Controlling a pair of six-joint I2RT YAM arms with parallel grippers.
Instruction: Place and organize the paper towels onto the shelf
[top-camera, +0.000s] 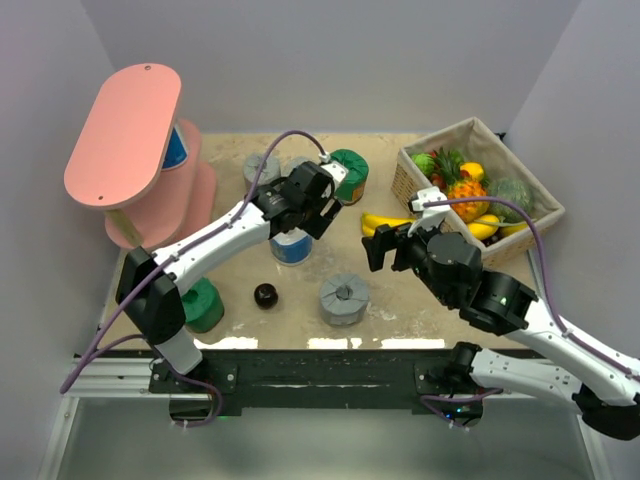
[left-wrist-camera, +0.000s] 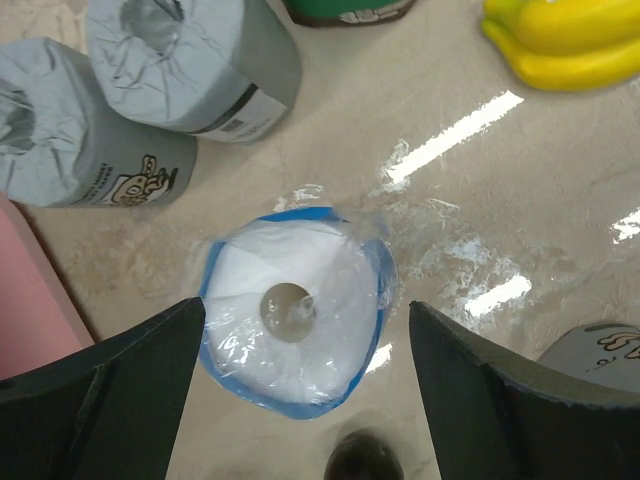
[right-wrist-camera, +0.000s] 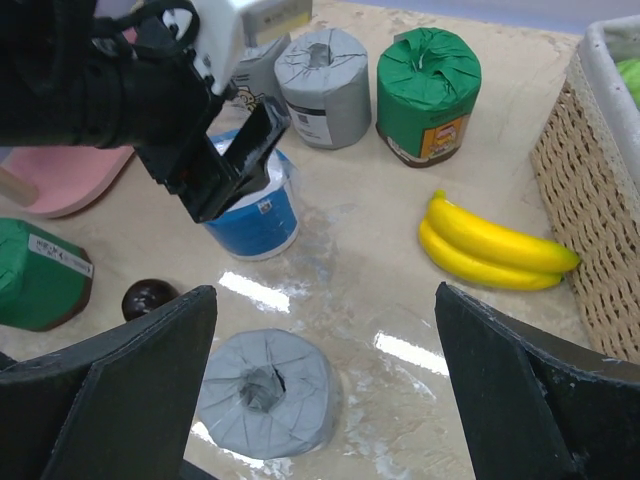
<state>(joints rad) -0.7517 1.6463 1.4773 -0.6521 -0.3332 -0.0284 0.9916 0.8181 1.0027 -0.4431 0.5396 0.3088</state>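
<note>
White links (top-camera: 215, 238), black joints (top-camera: 160, 300), purple cables (top-camera: 285, 140), black mounting rail (top-camera: 330, 375).

Top cam sits high at the near edge looking down over the whole table (top-camera: 300, 290), left wrist cam is close, straight down on the white-and-blue roll (left-wrist-camera: 290, 330), right wrist cam is farther back and oblique, sharing that roll plus the bananas (right-wrist-camera: 490, 245).

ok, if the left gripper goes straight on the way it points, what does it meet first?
The white-and-blue roll, upright and centred under the open left gripper; likely its dimpled top. Gap unclear.
</note>
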